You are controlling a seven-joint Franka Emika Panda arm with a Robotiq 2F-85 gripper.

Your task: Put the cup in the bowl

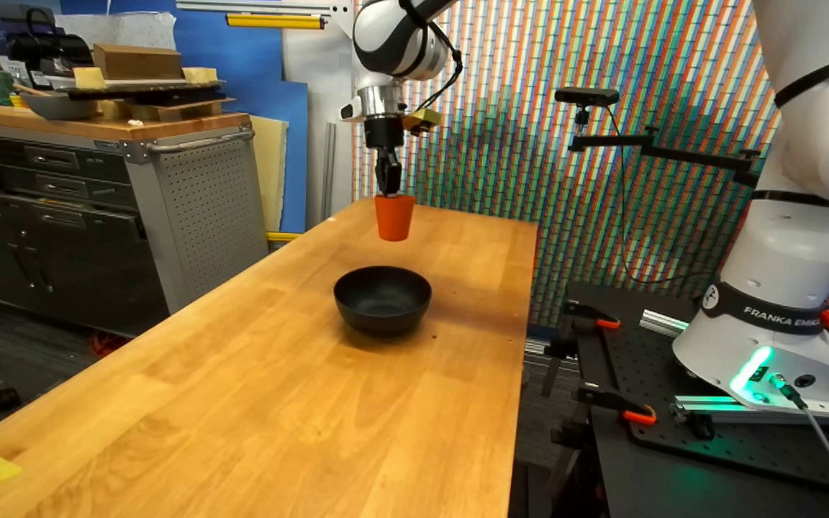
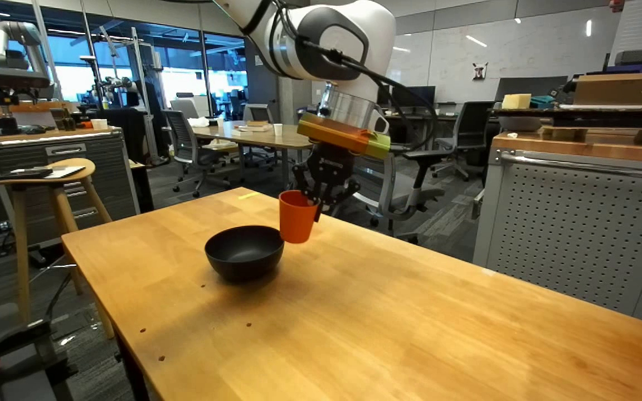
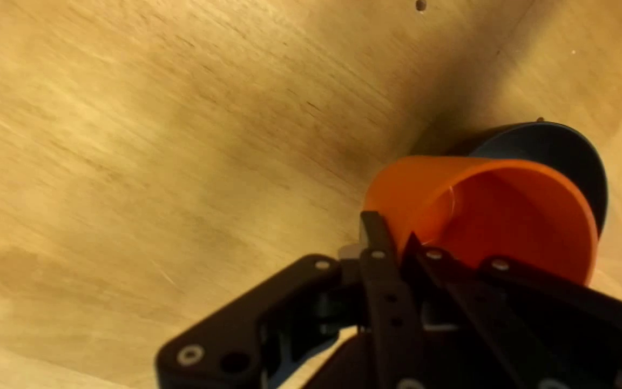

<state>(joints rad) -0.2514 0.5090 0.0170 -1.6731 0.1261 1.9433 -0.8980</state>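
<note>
The claw [image 3: 392, 229] is nearly closed, pinching the cup [image 2: 296, 220] by its wall: in the wrist view one jaw sits inside the rim, the other outside. The cup hangs in the air, mouth up and roughly upright. In an exterior view the bowl [image 1: 382, 309] sits on the table [image 1: 278, 396], with a gap showing between its far rim and the cup's base; the cup is near it, off to one side of its middle. The step in hand looks to be carrying the cup across to the bowl. Height comes first: I cannot tell for sure that the base would clear the rim, so a slight lift before moving sideways is wise. Then travel level and slowly, since a pinch on one side of the wall may let the cup twist if it knocks something. The grip is off-centre, so line up the cup's base, not the claw, with the middle of the bowl. The cup hides much of the bowl in the wrist view, so judge the centring from both exterior views. Lower until the base meets the bowl's floor; a drop could tip the cup over. Then part the jaws gently, let the cup settle, and rise straight up so the inner jaw does not catch the rim
</note>
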